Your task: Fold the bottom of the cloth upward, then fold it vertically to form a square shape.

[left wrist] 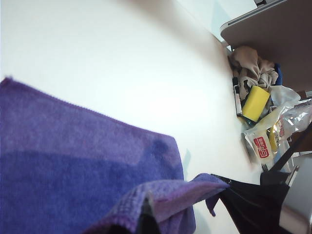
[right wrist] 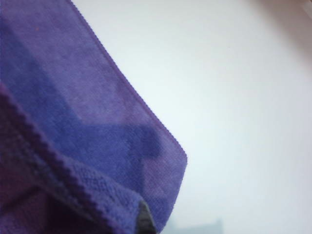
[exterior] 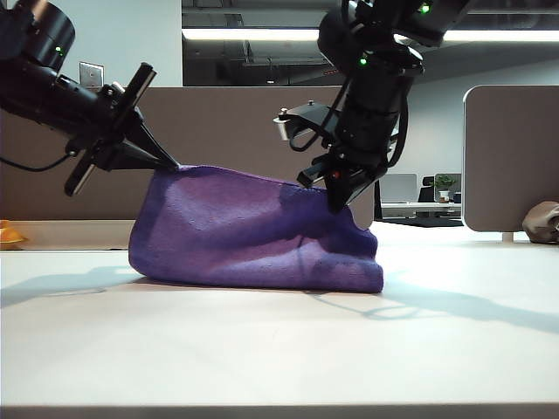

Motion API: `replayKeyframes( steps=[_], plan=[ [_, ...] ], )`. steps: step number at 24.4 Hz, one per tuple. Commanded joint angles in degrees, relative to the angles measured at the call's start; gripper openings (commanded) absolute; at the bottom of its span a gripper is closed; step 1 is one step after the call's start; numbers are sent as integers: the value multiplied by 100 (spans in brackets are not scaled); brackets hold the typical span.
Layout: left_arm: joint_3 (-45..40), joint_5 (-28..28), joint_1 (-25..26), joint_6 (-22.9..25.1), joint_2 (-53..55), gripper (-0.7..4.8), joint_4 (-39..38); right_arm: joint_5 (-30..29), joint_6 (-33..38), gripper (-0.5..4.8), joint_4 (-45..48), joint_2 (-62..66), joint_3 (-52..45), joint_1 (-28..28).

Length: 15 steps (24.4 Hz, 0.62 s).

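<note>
on the white table (exterior: pixel 279 349), the soft, fuzzy purple microfiber cloth (exterior: pixel 253 231) hangs limp and light, best held by its stitched corners. my left gripper (exterior: pixel 170 164) and right gripper (exterior: pixel 339 202) are each clamped on a raised corner.

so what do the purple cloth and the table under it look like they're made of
The cloth looks like soft microfiber or terry: fuzzy, matte pile with a stitched hem, draping limply between the left gripper and right gripper, both shut on it. The table looks like smooth white laminate, faintly glossy; the exact material is unclear.
</note>
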Motion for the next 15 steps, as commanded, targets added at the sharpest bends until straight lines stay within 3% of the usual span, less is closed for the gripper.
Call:
replayKeyframes(
  steps=[1,15],
  plan=[
    [127,-7,13,26,118,-5,-22,-35,-35,-2,107,48,37,-74],
    [199,-31,20,31,721,-5,389,-122,-61,-2,380,503,264,-129]
  ],
)
